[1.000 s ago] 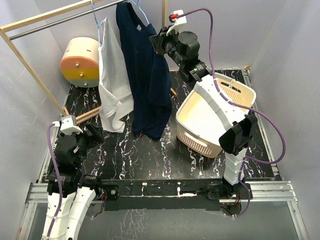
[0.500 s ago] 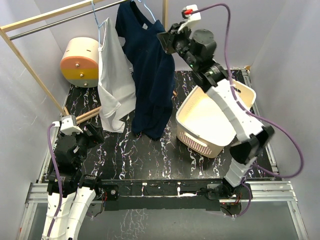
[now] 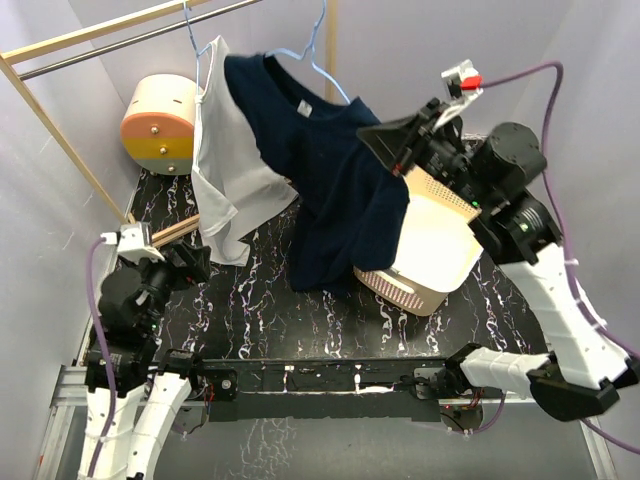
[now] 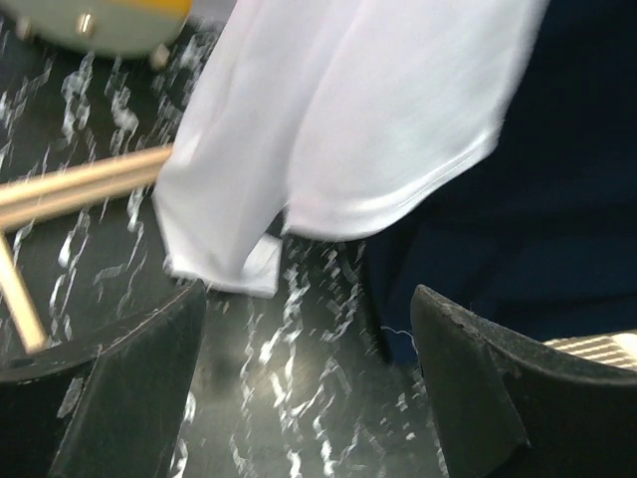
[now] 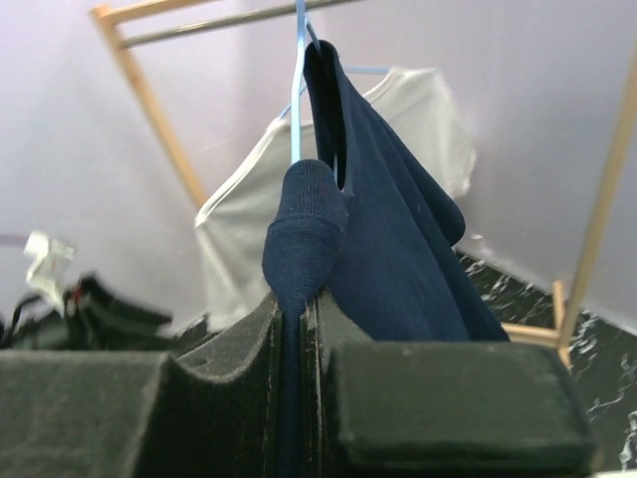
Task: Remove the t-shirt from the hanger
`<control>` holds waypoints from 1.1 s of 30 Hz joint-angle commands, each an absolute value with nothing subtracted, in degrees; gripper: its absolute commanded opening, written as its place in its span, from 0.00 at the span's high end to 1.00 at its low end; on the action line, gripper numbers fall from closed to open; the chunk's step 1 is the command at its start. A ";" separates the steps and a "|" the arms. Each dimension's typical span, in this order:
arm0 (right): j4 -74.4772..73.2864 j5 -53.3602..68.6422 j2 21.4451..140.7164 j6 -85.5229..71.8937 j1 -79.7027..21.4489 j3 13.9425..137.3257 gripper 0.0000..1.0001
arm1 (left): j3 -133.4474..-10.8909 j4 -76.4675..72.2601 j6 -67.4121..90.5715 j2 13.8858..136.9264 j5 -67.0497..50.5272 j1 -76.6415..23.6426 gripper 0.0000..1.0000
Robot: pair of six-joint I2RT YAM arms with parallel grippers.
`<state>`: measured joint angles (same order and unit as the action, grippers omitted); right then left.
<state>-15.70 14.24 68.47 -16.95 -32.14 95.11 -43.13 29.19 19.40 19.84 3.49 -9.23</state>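
Observation:
A navy t-shirt (image 3: 335, 190) hangs stretched from a light blue hanger (image 3: 322, 58) on the rail, pulled out slantwise to the right. My right gripper (image 3: 372, 135) is shut on a fold of its fabric near the shoulder. In the right wrist view that navy t-shirt (image 5: 398, 229) bulges out between the closed jaws of the right gripper (image 5: 299, 334), with the hanger (image 5: 297, 90) above it. My left gripper (image 3: 190, 262) sits low at the left, open and empty. In its wrist view the left gripper (image 4: 309, 388) faces the white t-shirt's hem (image 4: 518, 199).
A white t-shirt (image 3: 225, 170) hangs on a second hanger left of the navy one. A cream laundry basket (image 3: 440, 250) stands under the right arm. A cream and orange cylinder (image 3: 160, 122) lies at the back left. Wooden rack bars (image 4: 80, 184) cross the black marbled table.
My right arm has swung right and toward the front, dragging the navy t-shirt out sideways and tilting its hanger. The left gripper has opened slightly wider.

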 commanded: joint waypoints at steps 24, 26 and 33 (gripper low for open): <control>-29.68 46.49 48.52 -20.99 -32.34 83.76 0.92 | -80.39 -29.55 55.93 59.08 -65.25 -11.25 0.22; -28.41 46.17 49.25 -21.07 -32.34 82.75 0.92 | -79.03 -33.25 58.58 58.98 -65.76 -11.48 0.21; -23.98 46.51 51.09 -21.83 -32.33 80.72 0.92 | -74.70 -36.31 60.37 58.90 -66.91 -11.71 0.21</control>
